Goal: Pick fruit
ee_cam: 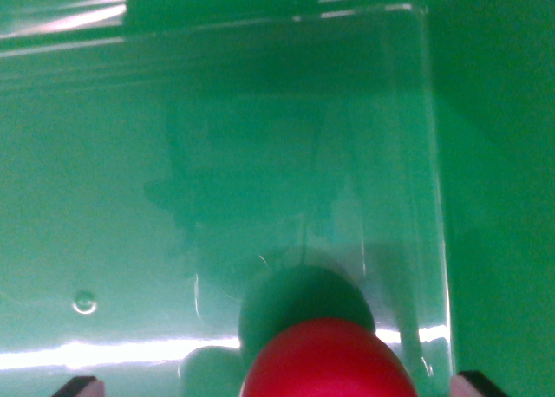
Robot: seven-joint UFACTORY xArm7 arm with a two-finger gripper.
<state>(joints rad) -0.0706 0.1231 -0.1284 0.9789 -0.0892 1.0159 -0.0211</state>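
Here, fruit: round glossy red fruit, low at the bottom edge, between the two fingertips.
Gripper: dark fingertips only just visible in the bottom corners; open.
Container: clear plastic bin, directly below, over a green surface.
Shadow: dark, cast beneath the fruit.

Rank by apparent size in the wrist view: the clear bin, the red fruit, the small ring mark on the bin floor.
1. Clear bin, fills most of the view.
2. Red fruit, cut off by the bottom edge and nearest the camera, so it looks bigger than it is.
3. Ring mark, tiny.
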